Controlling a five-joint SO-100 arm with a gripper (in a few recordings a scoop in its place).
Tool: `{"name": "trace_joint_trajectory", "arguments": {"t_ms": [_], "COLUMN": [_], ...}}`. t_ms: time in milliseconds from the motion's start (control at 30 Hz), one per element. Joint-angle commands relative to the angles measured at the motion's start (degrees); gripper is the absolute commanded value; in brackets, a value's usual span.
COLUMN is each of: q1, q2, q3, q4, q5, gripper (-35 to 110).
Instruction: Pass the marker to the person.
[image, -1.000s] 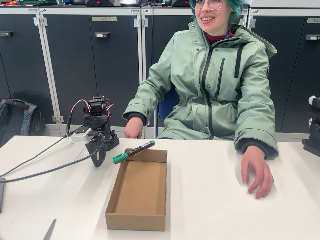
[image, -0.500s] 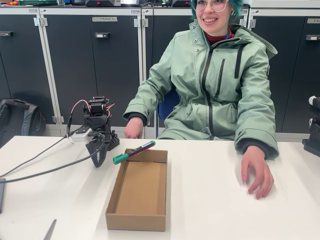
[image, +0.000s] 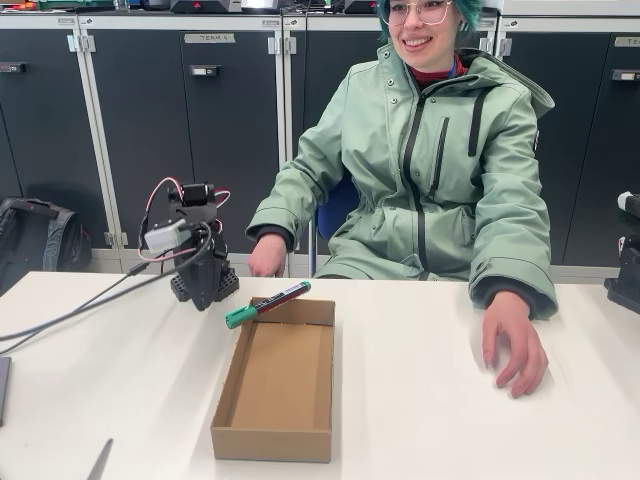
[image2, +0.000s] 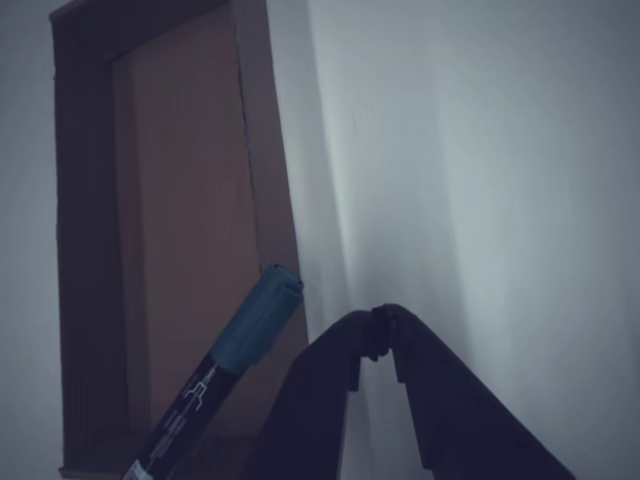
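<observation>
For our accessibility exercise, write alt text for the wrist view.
The closed black gripper hangs over a white table, its fingertips touching. Left of it, a green-capped marker lies across the rim of a shallow cardboard box.

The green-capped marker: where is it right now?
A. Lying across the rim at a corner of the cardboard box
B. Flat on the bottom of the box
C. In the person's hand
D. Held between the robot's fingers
A. The marker lies across the far-left corner rim of the cardboard box, green cap poking past the edge, while the fingers are closed and empty beside it.
</observation>
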Motion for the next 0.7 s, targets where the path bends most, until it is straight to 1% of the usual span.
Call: {"name": "trace_joint_trajectory", "arguments": {"t_ms": [0, 100, 200, 300, 500, 667], "q1": [-1.6, -3.4, -6.1, -8.5, -12.3, -14.2], "q2": [-1.6, -2.7, -3.7, -5.3, -9.9, -14.6], "q3": [-9.7, -15.1, -19.9, -23.4, -29.7, -35.7], "q4": [4.2, 8.7, 9.3, 5.7, -5.5, -12.0], "q5": [1.7, 4.2, 8.3, 13.1, 22.4, 30.0], "gripper": [-5, -5, -5, -5, -5, -5]}}
